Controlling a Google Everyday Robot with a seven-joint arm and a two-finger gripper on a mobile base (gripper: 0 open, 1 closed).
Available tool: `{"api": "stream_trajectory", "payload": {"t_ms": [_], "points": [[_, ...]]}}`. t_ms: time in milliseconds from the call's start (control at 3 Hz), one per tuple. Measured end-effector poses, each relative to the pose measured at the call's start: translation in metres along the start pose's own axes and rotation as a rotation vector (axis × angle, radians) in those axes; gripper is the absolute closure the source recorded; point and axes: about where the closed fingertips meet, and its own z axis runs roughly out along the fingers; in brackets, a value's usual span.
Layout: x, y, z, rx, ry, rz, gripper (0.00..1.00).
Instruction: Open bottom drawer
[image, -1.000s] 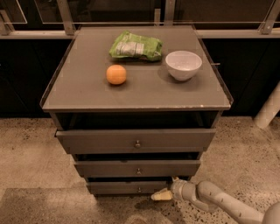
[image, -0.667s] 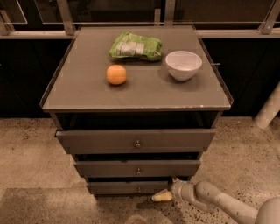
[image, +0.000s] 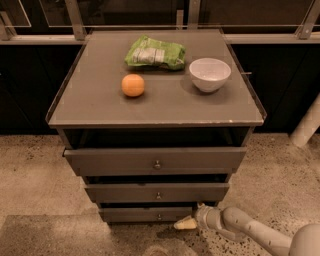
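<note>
The bottom drawer (image: 135, 214) is the lowest, narrowest dark grey front of the cabinet, with a small round metal knob (image: 159, 217). It stands out slightly less than the two drawers above it. My gripper (image: 184, 223) comes in from the lower right on a pale arm. Its cream tip sits low by the floor, just in front of the right part of the bottom drawer's front and right of the knob.
On the cabinet top (image: 95, 107) lie an orange (image: 133, 85), a green bag (image: 155, 52) and a white bowl (image: 210, 74). The top drawer (image: 155, 160) and middle drawer (image: 157, 192) stand slightly out. Speckled floor (image: 40, 170) surrounds the cabinet; a white post (image: 306, 125) stands right.
</note>
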Motion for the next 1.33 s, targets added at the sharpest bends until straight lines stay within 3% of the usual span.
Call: {"api": "stream_trajectory", "payload": {"t_ms": [1000,1333], "points": [[0.011,-0.013,0.016,0.003,-0.042,0.04,0.0],[0.02,0.002,0.016,-0.034,0.031,0.038,0.0]]}}
